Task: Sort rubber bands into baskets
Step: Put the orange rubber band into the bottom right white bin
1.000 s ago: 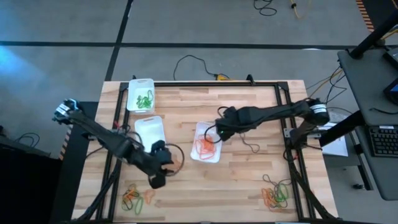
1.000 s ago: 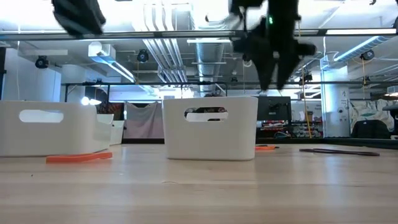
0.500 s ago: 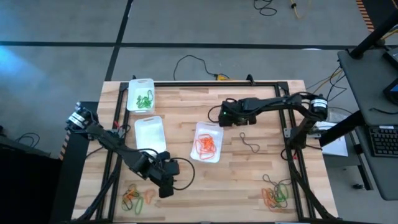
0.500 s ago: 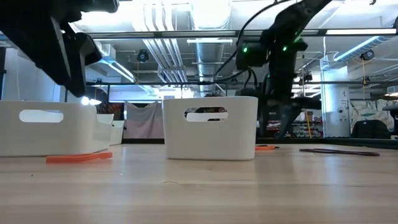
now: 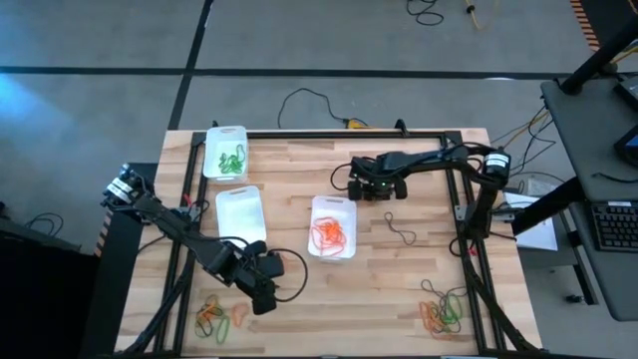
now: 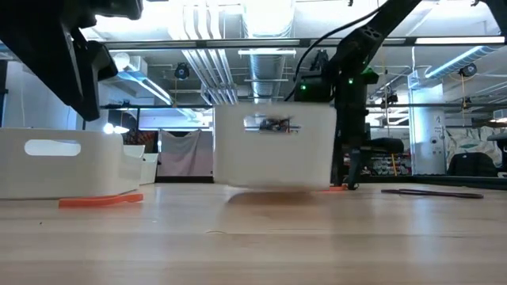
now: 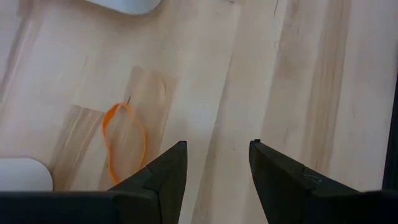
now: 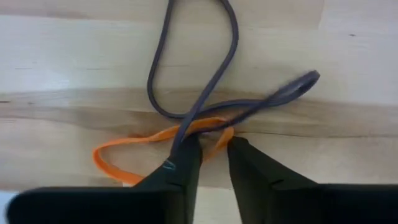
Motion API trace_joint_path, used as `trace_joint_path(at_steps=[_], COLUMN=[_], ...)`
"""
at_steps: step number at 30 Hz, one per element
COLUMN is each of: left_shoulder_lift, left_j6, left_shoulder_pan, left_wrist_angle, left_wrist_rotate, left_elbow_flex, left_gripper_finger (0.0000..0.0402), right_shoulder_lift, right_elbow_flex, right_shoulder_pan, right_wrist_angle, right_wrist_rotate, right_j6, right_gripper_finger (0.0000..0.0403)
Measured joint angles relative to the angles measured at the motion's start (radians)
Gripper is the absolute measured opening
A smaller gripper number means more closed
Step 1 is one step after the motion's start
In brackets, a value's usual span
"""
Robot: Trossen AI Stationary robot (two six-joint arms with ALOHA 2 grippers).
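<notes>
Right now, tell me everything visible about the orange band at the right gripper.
The orange rubber band is a thin, flat elastic loop lying slack on the pale wooden table. A dark band crosses over it, tangled. The right gripper has its narrowed fingers straddling the crossing point, touching the orange strand.

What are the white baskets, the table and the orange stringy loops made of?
The baskets look like smooth, matte white plastic: thin walls and rounded corners. The table looks like pale wood, with plank lines and grain showing. The orange loops, like the orange band by the right gripper, look like rubber: thin, floppy and bent into curves, though only the look says so.
</notes>
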Motion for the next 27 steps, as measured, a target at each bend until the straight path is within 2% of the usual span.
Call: trace_joint_path(at_steps=[8, 17, 23, 27], left_shoulder_lift=[-0.013, -0.013, -0.017, -0.067], left_j6=[0.001, 0.001, -0.004, -0.016], left_shoulder_pan=[-0.002, -0.005, -0.013, -0.023], left_wrist_angle=[-0.021, -0.021, -0.024, -0.077], left_wrist_rotate=[-0.002, -0.003, 0.003, 0.005], left_elbow_flex=[0.0, -0.001, -0.001, -0.002], left_gripper_finger=[0.0158, 0.0158, 0.0158, 0.0158], right_shoulder_lift=[-0.014, -0.059, -0.131, -0.199], right_elbow_flex=[-0.004, -0.005, -0.005, -0.005], right_shoulder_pan=[0.001, 0.001, 0.001, 0.006], right_wrist_angle=[-0.01, -0.009, -0.01, -0.014], right_wrist_rotate=[0.02, 0.022, 0.018, 0.004], right_j6=[0.007, 0.01, -0.015, -0.075], right_gripper_finger=[0.0013, 0.0009, 0.0009, 0.0009])
